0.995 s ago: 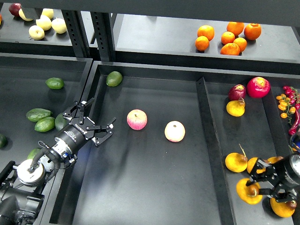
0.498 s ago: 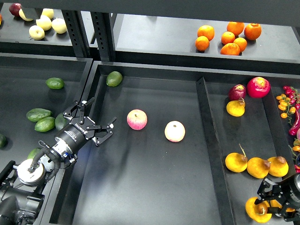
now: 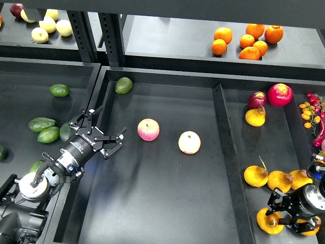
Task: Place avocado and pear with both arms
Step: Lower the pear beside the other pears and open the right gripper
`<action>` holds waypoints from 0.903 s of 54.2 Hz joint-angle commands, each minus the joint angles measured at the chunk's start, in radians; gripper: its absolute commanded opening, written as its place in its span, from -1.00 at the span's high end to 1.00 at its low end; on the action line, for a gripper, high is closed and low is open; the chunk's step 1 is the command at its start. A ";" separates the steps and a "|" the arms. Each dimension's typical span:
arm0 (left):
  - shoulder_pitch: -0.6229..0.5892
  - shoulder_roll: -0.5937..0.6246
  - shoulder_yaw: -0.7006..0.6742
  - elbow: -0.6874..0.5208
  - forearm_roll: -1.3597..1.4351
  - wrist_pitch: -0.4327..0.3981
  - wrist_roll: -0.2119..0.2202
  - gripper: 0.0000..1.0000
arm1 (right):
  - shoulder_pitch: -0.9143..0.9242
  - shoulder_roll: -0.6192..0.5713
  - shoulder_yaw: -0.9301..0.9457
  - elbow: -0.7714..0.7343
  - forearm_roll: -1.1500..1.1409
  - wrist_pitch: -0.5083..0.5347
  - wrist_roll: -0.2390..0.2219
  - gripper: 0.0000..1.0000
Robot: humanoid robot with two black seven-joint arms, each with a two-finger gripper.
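Black metal shelving with matte black tray bins as the surface (image 3: 167,203); upper shelf holds a cluster of round oranges (image 3: 247,39) on the right and pale yellow-green fruit (image 3: 49,26) at top left.

Left arm comes in from bottom left, angled up and right, cables looped at the wrist. Left pincer (image 3: 104,128) hovers over the divider between left bin and centre bin, fingers spread wide, holding nothing, touching nothing.

Right arm enters at bottom right edge, low in the right bin. Right pincer (image 3: 287,211) sits on the plump yellow-orange pears at the bottom of the bin, one pear (image 3: 268,222) just at its fingers; fingers dark and cluttered, cannot tell if spread or clamped, or whether it grips that pear.

Left bin: elongated dark green glossy avocado (image 3: 41,124) lying flat, touching a lighter green one (image 3: 49,134) just below; another rounder green avocado (image 3: 59,90) well apart above. A further green avocado (image 3: 123,85) rests in the centre bin's top left corner.

Centre bin: round pink-and-yellow apple (image 3: 148,129) and paler pink-yellow apple (image 3: 189,142), apart, both smooth.

Right bin: red-purple fruit (image 3: 257,99), round red fruit (image 3: 280,94), a yellow pear (image 3: 255,117) just below them, three more pears in a row mid-bin (image 3: 256,176). Small red and orange peppers (image 3: 312,114) at far right edge.
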 commanded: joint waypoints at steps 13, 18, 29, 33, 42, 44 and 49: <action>0.000 0.000 0.002 0.000 0.000 0.000 0.000 -0.98 | -0.001 0.003 0.013 -0.023 -0.022 0.000 0.000 0.28; 0.000 0.000 0.003 0.000 0.000 0.000 0.000 -0.98 | -0.001 0.003 0.013 -0.032 -0.023 0.000 0.000 0.10; 0.000 0.000 0.003 0.000 -0.001 0.000 0.000 -0.98 | -0.001 0.000 0.013 -0.031 -0.023 0.000 0.000 -0.81; 0.000 0.000 0.002 0.000 -0.001 0.000 0.000 -0.98 | 0.000 -0.012 0.013 -0.029 -0.023 0.000 0.000 -0.98; 0.002 0.000 -0.001 0.000 -0.001 0.000 0.000 -0.98 | 0.019 -0.081 0.013 -0.015 -0.019 0.000 0.000 -0.99; 0.002 0.000 -0.001 0.000 -0.001 0.000 0.000 -0.98 | 0.019 -0.113 0.013 -0.006 -0.016 0.000 0.000 -0.99; 0.006 0.000 0.000 -0.001 -0.001 0.000 0.000 -0.98 | 0.019 -0.172 0.012 0.011 -0.013 0.000 0.000 -0.99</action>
